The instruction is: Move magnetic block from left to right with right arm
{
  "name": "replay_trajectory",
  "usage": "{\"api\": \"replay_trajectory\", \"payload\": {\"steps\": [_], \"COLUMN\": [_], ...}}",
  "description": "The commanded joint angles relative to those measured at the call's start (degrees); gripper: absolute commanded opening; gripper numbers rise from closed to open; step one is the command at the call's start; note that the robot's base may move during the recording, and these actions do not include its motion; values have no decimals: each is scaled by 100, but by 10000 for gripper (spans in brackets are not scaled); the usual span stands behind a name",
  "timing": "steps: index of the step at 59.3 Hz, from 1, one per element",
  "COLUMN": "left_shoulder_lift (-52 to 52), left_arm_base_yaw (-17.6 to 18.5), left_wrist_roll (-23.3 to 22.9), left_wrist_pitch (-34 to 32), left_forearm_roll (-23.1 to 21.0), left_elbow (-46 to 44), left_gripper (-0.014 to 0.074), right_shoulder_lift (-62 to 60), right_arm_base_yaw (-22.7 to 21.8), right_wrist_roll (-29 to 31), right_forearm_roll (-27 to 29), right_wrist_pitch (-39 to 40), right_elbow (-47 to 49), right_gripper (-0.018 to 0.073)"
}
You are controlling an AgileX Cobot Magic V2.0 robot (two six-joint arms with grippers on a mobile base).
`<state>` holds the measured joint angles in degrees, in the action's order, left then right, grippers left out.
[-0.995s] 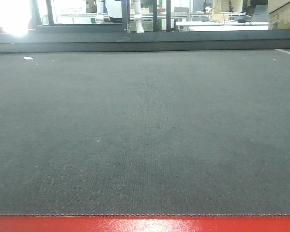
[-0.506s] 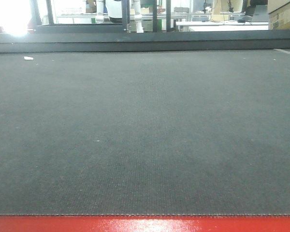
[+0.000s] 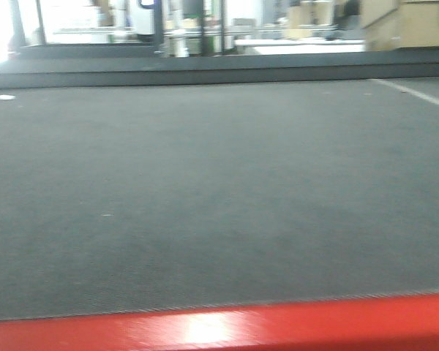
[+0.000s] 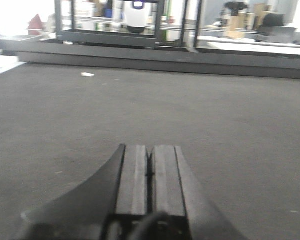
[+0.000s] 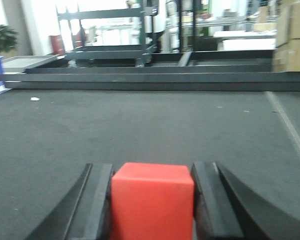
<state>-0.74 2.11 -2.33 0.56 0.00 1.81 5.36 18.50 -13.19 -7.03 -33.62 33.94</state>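
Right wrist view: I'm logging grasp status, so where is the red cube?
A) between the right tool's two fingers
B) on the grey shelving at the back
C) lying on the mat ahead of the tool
A: the magnetic block fills the gap between the black fingers of the right tool, which press against its two sides.

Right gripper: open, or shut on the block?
Shut on the block: the fingers sit flush against both its sides.
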Motion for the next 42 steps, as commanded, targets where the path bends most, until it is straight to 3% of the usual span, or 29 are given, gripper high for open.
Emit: {"api": "replay_trajectory", "payload": {"steps": [1,31,42], "left_shoulder_lift": [-78,-78,-78], "left_arm_base_yaw": [-1,-1,-241], "left_wrist_roll": [-38,-38,-38], "left_wrist_pitch": [-529,-529,-529], "left_forearm_roll": [0,0,0], "left_elbow": [53,53,53], "left_gripper": [-115,-116,-115], "right_shoulder_lift": [87,87,87], "right_arm_base_yaw": [-33,-33,-33], "right_wrist_roll": [39,39,39], "right_forearm_roll": [-86,-86,-86], "right_wrist_pitch": [505,500,500], "right_elbow": [173,174,174], "right_gripper": [158,158,158]}}
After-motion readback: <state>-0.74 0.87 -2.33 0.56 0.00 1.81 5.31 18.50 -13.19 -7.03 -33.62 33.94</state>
